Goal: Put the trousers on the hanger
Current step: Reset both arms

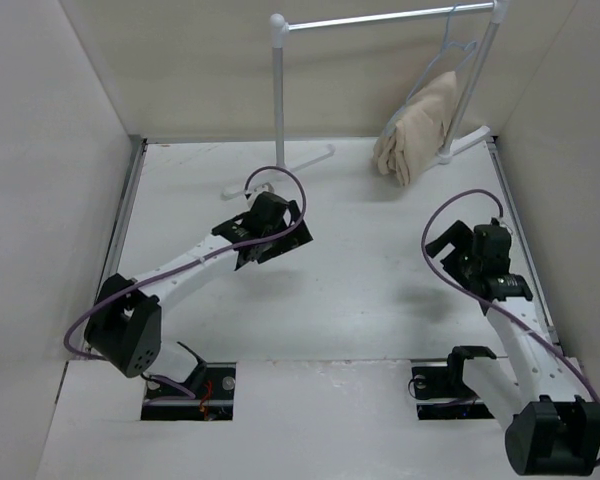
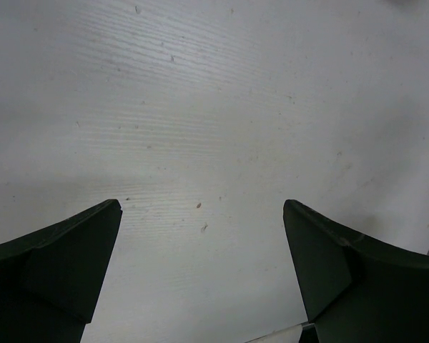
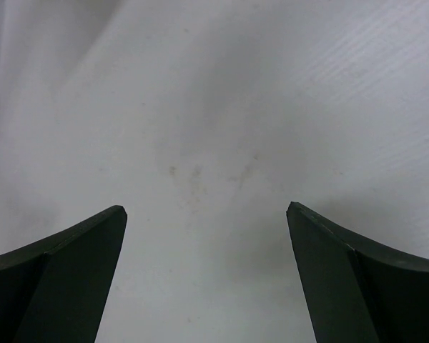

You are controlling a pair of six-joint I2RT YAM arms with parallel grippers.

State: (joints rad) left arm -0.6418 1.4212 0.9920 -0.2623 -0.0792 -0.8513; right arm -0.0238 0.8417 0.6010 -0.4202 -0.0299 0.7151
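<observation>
The left tool [image 1: 269, 238] hangs over the white surface [image 1: 370, 290] with its fingers [image 2: 71, 264] spread wide. Its wrist view shows only bare, faintly speckled surface between them, and nothing is pinched. The right tool [image 1: 458, 248] is likewise spread, its two dark fingers [image 3: 64, 271] well apart over a plain patch of surface that carries a few pale stains. It too holds nothing.

The trousers [image 1: 417, 130] are well apart from both tools. From the left tool they lie far ahead and off to the right; from the right tool they lie far ahead and slightly to the left. They are draped over the hanger [image 1: 458, 52], folded and bunched into a tan bundle that slopes down and to the left from the hanger's lower part. The bundle's lowest end reaches close to the surface, though whether it touches cannot be told.

The hanger's hook sits over the metal bar of the rack [image 1: 380, 18], near the bar's right end. The rack's left upright stands ahead of the left tool, and the foot of that upright lies on the surface just beyond it. The rack's slanted right leg comes down behind the trousers, ahead of the right tool.

Neither wrist view shows the trousers or the hanger.
</observation>
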